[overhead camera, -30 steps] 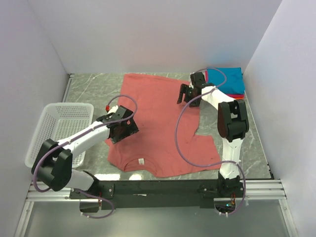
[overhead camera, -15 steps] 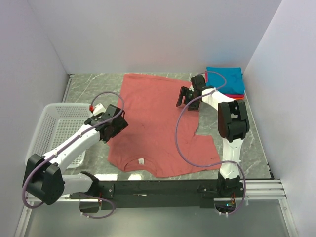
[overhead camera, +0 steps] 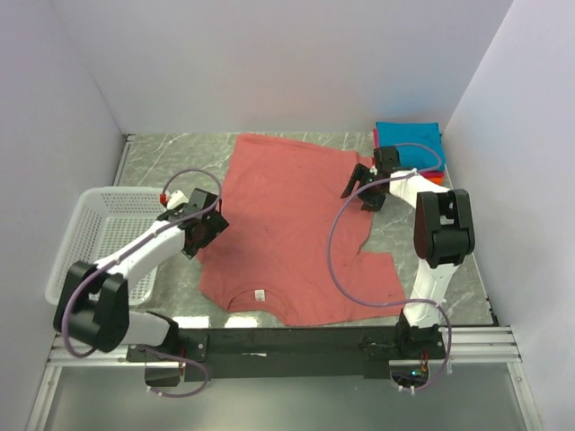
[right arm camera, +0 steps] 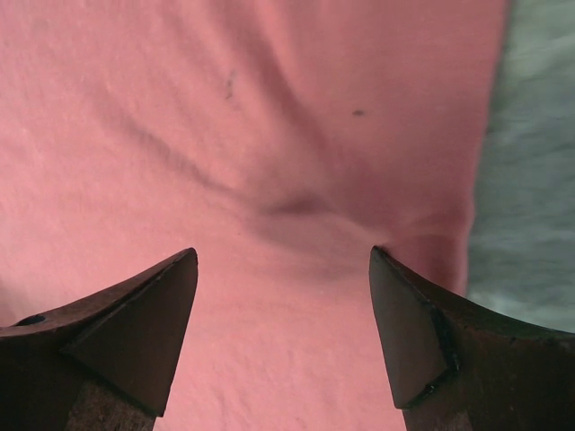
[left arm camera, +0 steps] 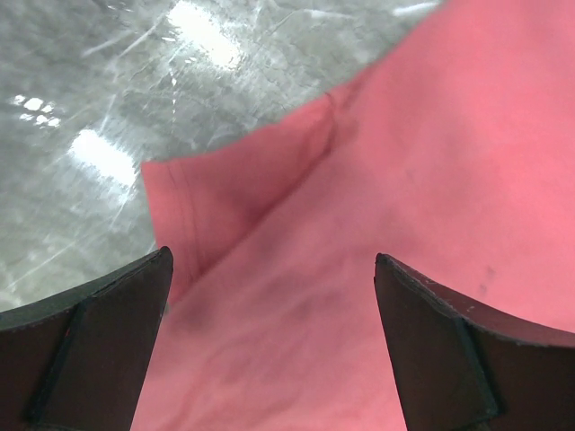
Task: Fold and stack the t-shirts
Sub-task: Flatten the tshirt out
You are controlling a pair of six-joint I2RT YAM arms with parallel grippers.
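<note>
White mesh basket [overhead camera: 108,233] sits at 9 o'clock on the tabletop [overhead camera: 171,153]. Next along, the left pincer [overhead camera: 205,232] hangs released, jaws wide, right over a sleeve [left arm camera: 225,197] of the salmon shirt [overhead camera: 287,233], at the cloth's 9 o'clock edge. The shirt is spread flat mid-tabletop, collar toward 6 o'clock. The right pincer [overhead camera: 362,190] is spread open too, nothing in it, low over the shirt's 3 o'clock edge. The folded stack [overhead camera: 409,144], teal on top, is parked at 1 o'clock. That cloth looks thin, light and floppy, so it'll probably sag and drag. Pinching each side right at the edge seems the safest bet for a clean fold.
</note>
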